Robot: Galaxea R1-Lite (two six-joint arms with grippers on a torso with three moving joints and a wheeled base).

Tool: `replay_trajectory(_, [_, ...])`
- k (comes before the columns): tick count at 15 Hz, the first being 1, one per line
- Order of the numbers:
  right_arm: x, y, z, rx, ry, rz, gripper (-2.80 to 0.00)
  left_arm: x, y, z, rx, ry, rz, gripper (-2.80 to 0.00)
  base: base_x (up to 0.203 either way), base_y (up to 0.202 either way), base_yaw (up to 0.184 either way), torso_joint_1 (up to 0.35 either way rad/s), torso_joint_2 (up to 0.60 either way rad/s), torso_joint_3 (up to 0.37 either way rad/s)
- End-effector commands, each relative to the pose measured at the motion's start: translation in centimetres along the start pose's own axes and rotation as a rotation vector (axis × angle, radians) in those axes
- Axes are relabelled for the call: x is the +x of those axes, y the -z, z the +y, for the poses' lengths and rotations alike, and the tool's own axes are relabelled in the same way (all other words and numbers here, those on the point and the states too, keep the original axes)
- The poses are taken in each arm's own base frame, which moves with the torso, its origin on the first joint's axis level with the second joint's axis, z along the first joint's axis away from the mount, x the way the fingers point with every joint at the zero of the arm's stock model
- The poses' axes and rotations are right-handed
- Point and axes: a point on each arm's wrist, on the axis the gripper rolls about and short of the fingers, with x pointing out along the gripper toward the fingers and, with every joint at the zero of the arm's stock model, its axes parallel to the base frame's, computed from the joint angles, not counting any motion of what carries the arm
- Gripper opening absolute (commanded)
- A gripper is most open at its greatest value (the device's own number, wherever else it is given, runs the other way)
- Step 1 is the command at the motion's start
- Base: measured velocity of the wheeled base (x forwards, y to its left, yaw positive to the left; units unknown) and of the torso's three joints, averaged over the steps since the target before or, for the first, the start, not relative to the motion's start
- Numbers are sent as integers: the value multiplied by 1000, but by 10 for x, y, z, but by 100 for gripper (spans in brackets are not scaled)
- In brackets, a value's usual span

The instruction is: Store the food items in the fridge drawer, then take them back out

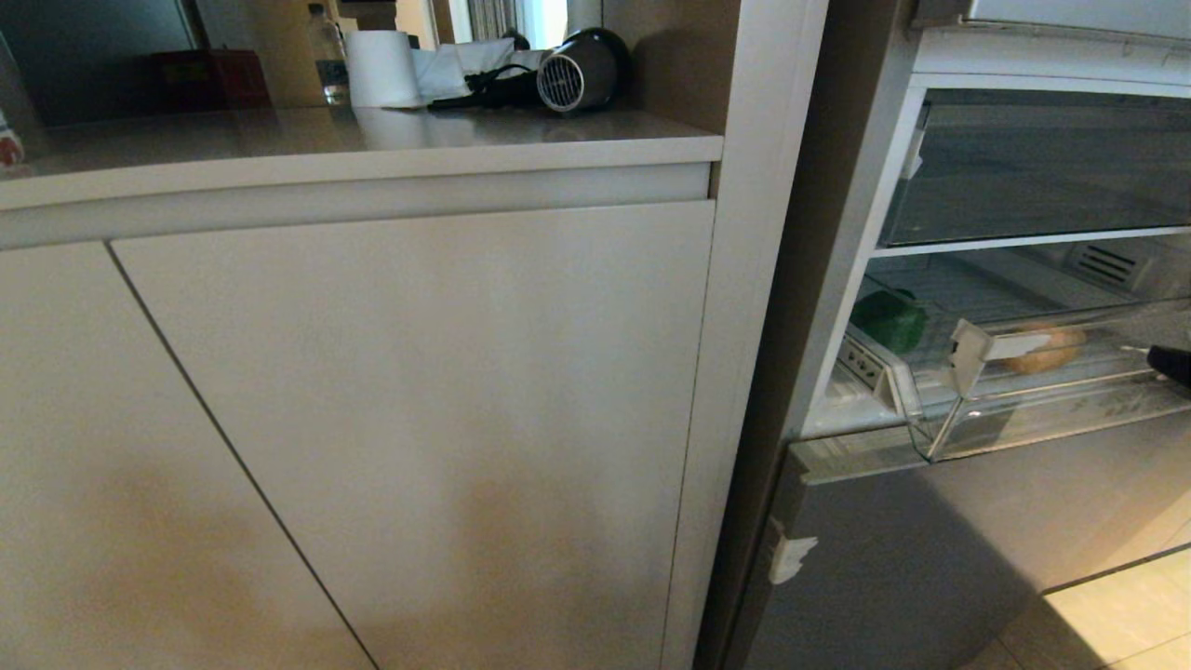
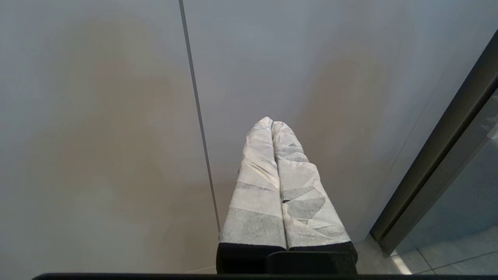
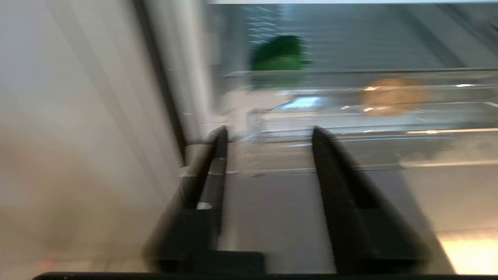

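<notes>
The fridge drawer [image 1: 1023, 409] stands pulled out of the open fridge at the right. Inside it, the dark-green bell pepper [image 1: 890, 319] lies at the left end and the tan potato [image 1: 1047, 349] near the middle. Only a black tip of my right gripper [image 1: 1174, 363] shows at the head view's right edge, level with the drawer. In the right wrist view, blurred by motion, the right gripper [image 3: 269, 131] is open and empty, in front of the drawer's front lip [image 3: 350, 120], with the pepper [image 3: 278, 54] and potato [image 3: 391, 97] beyond. My left gripper [image 2: 271, 121] is shut and parked before a cabinet door.
A flat-fronted clear drawer [image 1: 1042, 167] sits above the pulled-out one. The silver-grey lower fridge door [image 1: 930, 558] is closed below. Left of the fridge, a counter [image 1: 372, 140] carries a black hair dryer [image 1: 577, 70], a white paper roll [image 1: 381, 67] and a bottle [image 1: 327, 56].
</notes>
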Motion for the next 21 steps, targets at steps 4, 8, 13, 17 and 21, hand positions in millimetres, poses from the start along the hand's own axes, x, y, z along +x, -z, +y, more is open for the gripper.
replay_trajectory(4, [87, -21, -24, 23, 112, 135, -280, 1, 3, 0, 0, 0, 10, -280, 0, 0, 0, 0, 0, 0])
replay_trajectory(8, [122, -35, -35, 26, 136, 160, -280, 1, 3, 0, 0, 0, 10, -280, 0, 0, 0, 0, 0, 0])
replay_trajectory(13, [159, -36, -46, 39, 151, 277, -280, 1, 3, 0, 0, 0, 10, -280, 0, 0, 0, 0, 0, 0])
replay_trajectory(17, [185, -26, -51, 39, 156, 325, -280, 1, 3, 0, 0, 0, 10, -280, 0, 0, 0, 0, 0, 0])
replay_trajectory(21, [187, -32, -53, 47, 157, 409, -280, 1, 3, 0, 0, 0, 10, -280, 0, 0, 0, 0, 0, 0])
